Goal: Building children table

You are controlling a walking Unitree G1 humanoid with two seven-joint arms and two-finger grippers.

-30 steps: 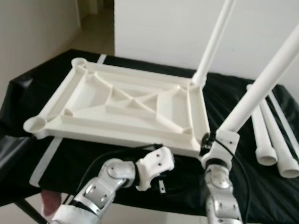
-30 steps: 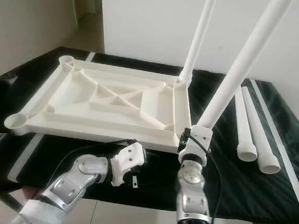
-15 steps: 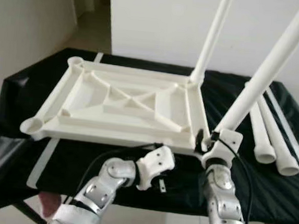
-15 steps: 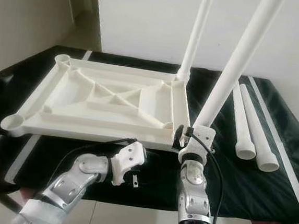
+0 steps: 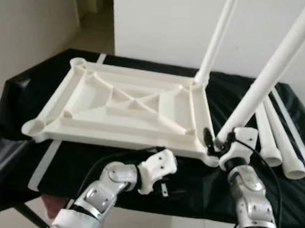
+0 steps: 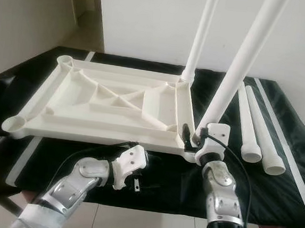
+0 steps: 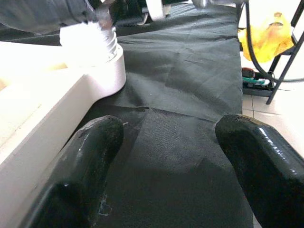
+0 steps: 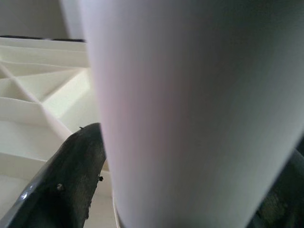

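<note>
The white tabletop lies upside down on a table covered with black cloth. At the tabletop's near edge the left gripper rests low over the cloth, fingers spread wide and holding nothing. At its near right corner the right gripper is open around a tilted white leg; another leg stands upright in the far right corner, and two spare legs lie on the cloth just right of the tabletop.

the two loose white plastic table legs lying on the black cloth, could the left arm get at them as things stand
Probably not easily. The loose white plastic legs lie far on the robot's right, beyond the right gripper, which is open around a tilted white leg at the tabletop's near corner, blocking the left gripper.
</note>
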